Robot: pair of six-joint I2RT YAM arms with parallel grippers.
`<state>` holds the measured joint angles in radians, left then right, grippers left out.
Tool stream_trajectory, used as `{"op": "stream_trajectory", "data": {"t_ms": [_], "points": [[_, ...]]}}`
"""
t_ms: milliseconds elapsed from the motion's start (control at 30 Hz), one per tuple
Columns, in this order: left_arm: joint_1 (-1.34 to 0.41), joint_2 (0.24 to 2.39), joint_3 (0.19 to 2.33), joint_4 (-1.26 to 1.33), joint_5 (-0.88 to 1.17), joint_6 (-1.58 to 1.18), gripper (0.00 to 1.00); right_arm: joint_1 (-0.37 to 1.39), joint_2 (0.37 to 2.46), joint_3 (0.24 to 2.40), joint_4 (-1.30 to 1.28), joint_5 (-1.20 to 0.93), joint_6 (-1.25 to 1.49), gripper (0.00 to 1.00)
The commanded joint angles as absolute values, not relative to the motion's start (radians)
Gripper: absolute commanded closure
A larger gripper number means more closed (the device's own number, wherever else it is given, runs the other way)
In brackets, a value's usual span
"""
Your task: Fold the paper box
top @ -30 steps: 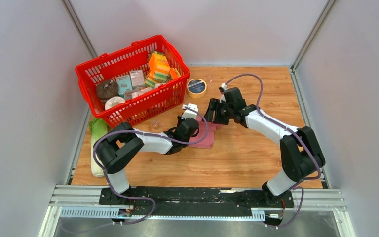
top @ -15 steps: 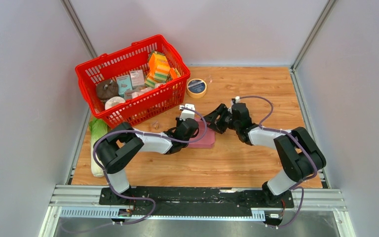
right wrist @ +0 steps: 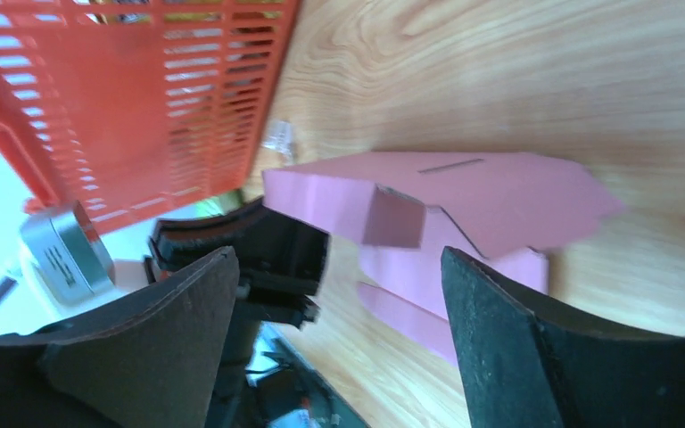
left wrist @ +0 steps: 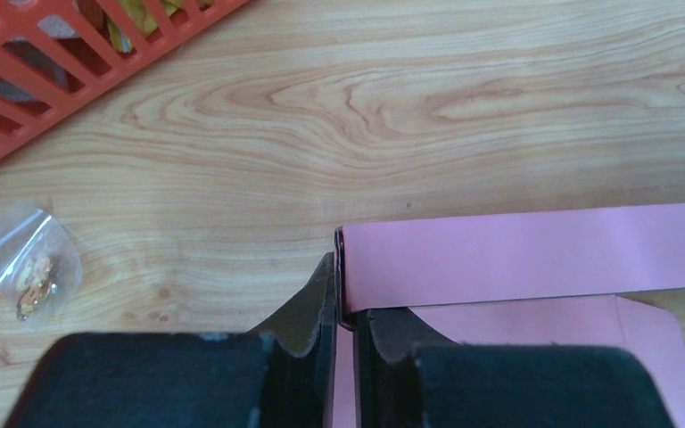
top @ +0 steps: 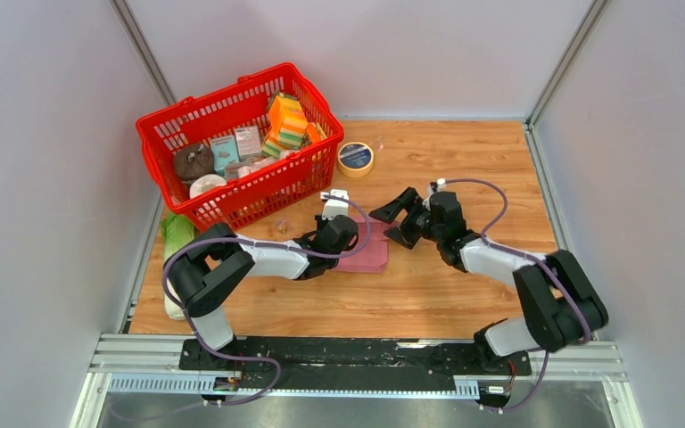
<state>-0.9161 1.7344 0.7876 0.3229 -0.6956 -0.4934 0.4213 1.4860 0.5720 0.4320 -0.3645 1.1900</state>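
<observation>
Near red basket [top: 259,189] | paper box [top: 366,255] half-folded | left gripper [left wrist: 346,296] pinches its wall | right gripper [top: 394,223] wide | your likely next: tuck flap.

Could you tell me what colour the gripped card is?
Thin card box: plain pink, best in left wrist view.

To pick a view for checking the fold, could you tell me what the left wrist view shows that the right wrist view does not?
Left wrist only: a close look at the left claw shut on the box edge. Right wrist only: the open right claw, the box's slot and pointed flap. Both: box, left claw, basket, table.
</observation>
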Motion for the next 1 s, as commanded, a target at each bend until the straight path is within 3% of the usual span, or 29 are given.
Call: {"op": "stream_trajectory", "data": {"t_ms": [0,267,467,633,867,967], "points": [[-0.919,1.692,0.795,0.265,-0.692,-0.540,1.00,0.414,1.303,0.638,0.008,-0.215,0.866,0.11],[-0.916,1.663,0.807,0.190,-0.692,-0.589,1.00,0.408,1.065,0.666,-0.323,-0.078,0.649,0.08],[-0.911,1.588,0.795,0.132,-0.681,-0.612,1.00,0.457,0.836,0.527,-0.315,-0.032,0.728,0.05],[-0.904,1.546,0.799,0.086,-0.650,-0.661,1.00,0.560,0.669,0.407,-0.187,-0.002,0.779,0.11],[-0.904,1.526,0.802,0.046,-0.637,-0.709,1.00,0.528,0.784,0.417,-0.126,-0.035,0.670,0.19],[-0.904,1.525,0.805,0.037,-0.644,-0.680,1.00,0.496,0.836,0.425,-0.107,-0.078,0.650,0.30]]}}
